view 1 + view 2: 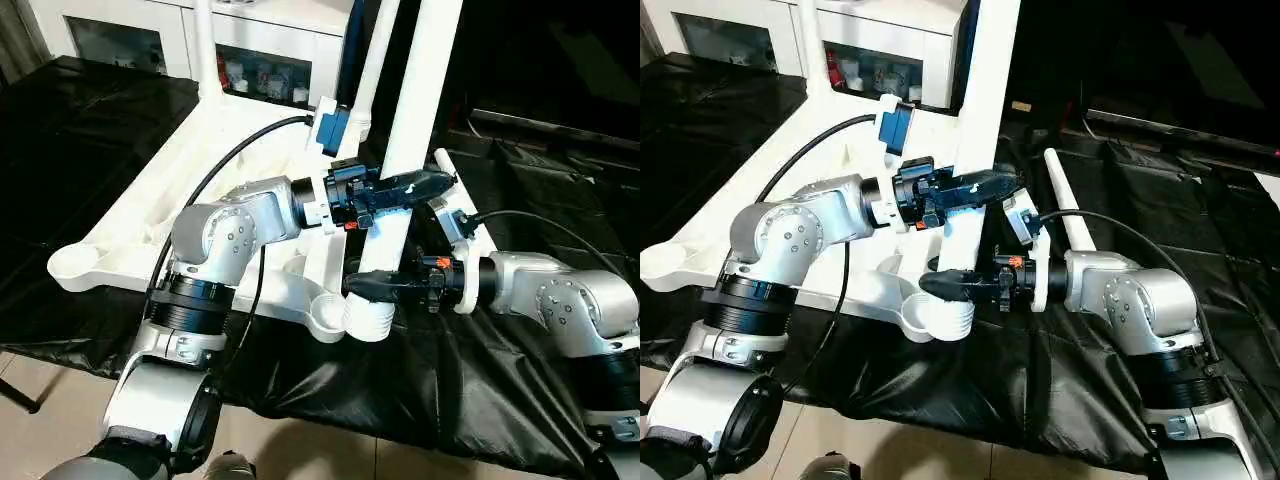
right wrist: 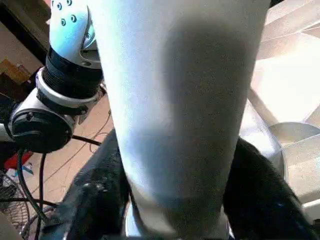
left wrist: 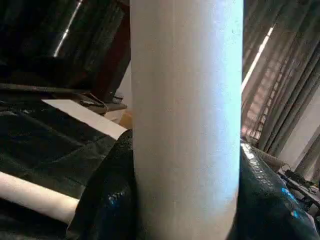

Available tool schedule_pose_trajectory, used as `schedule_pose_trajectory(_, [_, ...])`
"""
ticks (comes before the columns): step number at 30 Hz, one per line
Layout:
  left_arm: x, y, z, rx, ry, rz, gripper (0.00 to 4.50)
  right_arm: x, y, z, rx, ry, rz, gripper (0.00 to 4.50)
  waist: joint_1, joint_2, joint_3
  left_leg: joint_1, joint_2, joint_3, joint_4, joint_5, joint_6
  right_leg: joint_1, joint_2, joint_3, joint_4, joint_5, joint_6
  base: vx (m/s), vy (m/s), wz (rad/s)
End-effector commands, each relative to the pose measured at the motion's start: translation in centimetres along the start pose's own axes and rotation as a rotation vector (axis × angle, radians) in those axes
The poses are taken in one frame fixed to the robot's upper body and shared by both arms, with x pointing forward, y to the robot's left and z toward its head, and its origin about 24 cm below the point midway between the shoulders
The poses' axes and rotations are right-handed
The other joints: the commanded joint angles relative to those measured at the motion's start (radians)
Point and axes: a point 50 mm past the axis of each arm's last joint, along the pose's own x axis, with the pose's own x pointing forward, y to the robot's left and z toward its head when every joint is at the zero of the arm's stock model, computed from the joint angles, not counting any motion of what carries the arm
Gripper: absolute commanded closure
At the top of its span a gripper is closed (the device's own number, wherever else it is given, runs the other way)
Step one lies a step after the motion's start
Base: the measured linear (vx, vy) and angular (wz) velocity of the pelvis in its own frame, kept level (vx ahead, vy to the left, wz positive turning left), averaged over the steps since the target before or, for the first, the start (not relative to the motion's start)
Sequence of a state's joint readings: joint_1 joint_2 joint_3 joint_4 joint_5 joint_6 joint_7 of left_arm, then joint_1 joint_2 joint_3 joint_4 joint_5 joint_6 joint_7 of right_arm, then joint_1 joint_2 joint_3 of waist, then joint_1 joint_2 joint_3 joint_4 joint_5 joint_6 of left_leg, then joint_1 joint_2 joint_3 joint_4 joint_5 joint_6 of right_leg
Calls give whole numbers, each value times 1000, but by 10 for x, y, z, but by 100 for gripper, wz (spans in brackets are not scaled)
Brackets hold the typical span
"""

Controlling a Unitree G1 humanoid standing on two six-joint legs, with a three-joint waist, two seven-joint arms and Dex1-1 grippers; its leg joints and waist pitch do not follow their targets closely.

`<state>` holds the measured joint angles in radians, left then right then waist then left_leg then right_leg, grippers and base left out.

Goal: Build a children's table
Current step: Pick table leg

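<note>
The children's table top lies upside down on a black cloth, ribbed side up. A long white leg is held tilted at its near corner, its ribbed lower end in the air near the round corner socket. My left gripper is shut on this leg partway up, with black fingers on both sides of it. My right gripper is shut on the same leg just above its ribbed end, its fingers hugging the tube. Two more legs stand upright at the far corners.
A loose white leg lies on the black cloth to the right, behind my right arm. A white glass-door cabinet stands behind the table top. A blue and white camera sits on my left wrist. Tiled floor runs along the near edge.
</note>
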<state>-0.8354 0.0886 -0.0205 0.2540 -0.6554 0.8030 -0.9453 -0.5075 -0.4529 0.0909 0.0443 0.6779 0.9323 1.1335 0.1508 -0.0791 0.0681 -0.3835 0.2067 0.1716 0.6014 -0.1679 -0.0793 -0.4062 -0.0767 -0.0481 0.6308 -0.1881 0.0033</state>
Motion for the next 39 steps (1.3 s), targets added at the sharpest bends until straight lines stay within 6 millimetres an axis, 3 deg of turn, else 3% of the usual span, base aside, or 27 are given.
schedule_pose_trajectory(1, [6,-6,6,14,-5,-40,262,-2,-1,-4,11,9,-11,232,3,10,-81,19,17,0,-66,-133,-28,62,-56,32,-65,-66,-225,0,0,0])
schedule_pose_trajectory(6, [6,-3,5,-7,-5,-11,262,-2,-2,-5,6,1,-24,252,3,13,-81,19,17,0,-66,-140,-31,61,-56,32,-65,-72,-225,0,0,0])
schedule_pose_trajectory(8, [7,-1,6,-27,-29,1,206,-1,-2,-6,2,-9,-34,254,4,13,-81,19,17,0,-66,-142,-30,61,-57,32,-66,-76,-224,0,0,0])
schedule_pose_trajectory(12, [6,-1,12,-18,-99,4,175,0,-2,-6,0,-45,-45,258,4,14,-82,18,16,-1,-66,-140,-31,62,-58,31,-66,-70,-229,0,0,0])
schedule_pose_trajectory(15, [3,0,25,37,-213,37,160,1,-3,-5,-12,-80,-66,259,4,14,-81,18,17,-2,-67,-152,-31,63,-58,31,-70,-79,-227,0,0,0])
schedule_pose_trajectory(17, [0,-5,51,51,-355,35,160,1,-4,-3,-21,-142,-99,259,4,7,-83,17,17,-1,-65,-147,-32,63,-59,31,-66,-73,-228,0,0,0])
schedule_pose_trajectory(19, [-1,-8,58,81,-355,34,160,0,-3,-2,-28,-168,-113,259,4,9,-82,19,16,-1,-66,-147,-29,60,-58,30,-66,-82,-223,0,0,0])
schedule_pose_trajectory(20, [-1,-9,58,82,-354,35,160,0,-3,-2,-28,-168,-114,259,6,3,-81,20,16,-1,-67,-140,-25,61,-59,30,-67,-94,-218,0,0,0])
schedule_pose_trajectory(21, [-2,-8,59,119,-331,55,160,-1,-3,-2,-38,-179,-128,259,5,5,-80,19,17,-1,-67,-140,-24,60,-58,30,-68,-98,-215,0,0,0])
schedule_pose_trajectory(26, [-36,7,33,434,38,214,160,-11,-4,-3,-139,-260,-279,259,-3,7,-77,20,20,-2,-76,-158,-40,54,-58,32,-77,-184,-132,0,0,0])
schedule_pose_trajectory(27, [-36,7,33,434,38,214,160,-11,-4,-3,-139,-260,-279,259,-1,10,-78,21,21,-5,-78,-155,-43,54,-60,32,-80,-194,-121,0,0,0])
schedule_pose_trajectory(28, [-49,11,18,489,181,221,160,-13,-6,-6,-175,-263,-352,259,-3,14,-79,23,22,-6,-79,-154,-54,49,-61,32,-77,-190,-113,0,0,0])
schedule_pose_trajectory(30, [-54,12,12,493,231,220,160,-14,-8,-7,-192,-259,-390,259,-8,16,-78,22,21,-4,-81,-156,-64,48,-58,33,-72,-184,-115,0,0,0])
schedule_pose_trajectory(31, [-68,16,-6,525,373,216,160,-20,-20,-10,-213,-247,-553,259,-11,17,-78,24,20,-2,-80,-167,-70,46,-57,32,-71,-173,-132,0,0,0])
schedule_pose_trajectory(32, [-70,17,-9,531,397,216,160,-21,-22,-10,-216,-244,-582,259,-11,23,-77,25,20,-3,-83,-173,-80,40,-58,32,-75,-186,-131,0,0,0])
schedule_pose_trajectory(33, [-81,20,-25,554,522,200,160,-28,-33,-12,-221,-252,-723,259,-14,20,-76,24,18,-2,-83,-184,-86,42,-56,33,-73,-191,-132,0,0,0])
schedule_pose_trajectory(34, [-86,22,-33,563,578,183,160,-32,-37,-12,-221,-269,-771,259,-14,29,-75,31,19,-1,-85,-209,-96,35,-57,35,-78,-215,-126,0,0,0])
schedule_pose_trajectory(35, [-90,22,-40,577,624,153,160,-35,-40,-13,-226,-281,-807,259,-12,40,-76,32,18,-3,-86,-227,-104,36,-60,36,-79,-232,-126,0,0,0])
schedule_pose_trajectory(36, [-92,22,-42,582,636,151,160,-36,-41,-13,-226,-286,-817,259,-15,35,-75,34,17,1,-85,-242,-104,33,-58,37,-83,-239,-124,0,0,0])
schedule_pose_trajectory(37, [-97,24,-49,575,673,147,160,-39,-42,-15,-222,-299,-845,259,-14,42,-78,33,18,-2,-85,-255,-105,38,-58,37,-78,-227,-132,0,0,0])
schedule_pose_trajectory(38, [-100,26,-52,574,692,138,160,-39,-41,-16,-222,-303,-849,259,-15,38,-78,33,18,-1,-84,-255,-100,38,-56,37,-76,-208,-141,0,0,0])
schedule_pose_trajectory(39, [-104,27,-55,570,708,131,160,-40,-41,-17,-222,-304,-851,259,-14,46,-78,31,17,-2,-84,-247,-97,40,-57,37,-74,-195,-146,0,0,0])
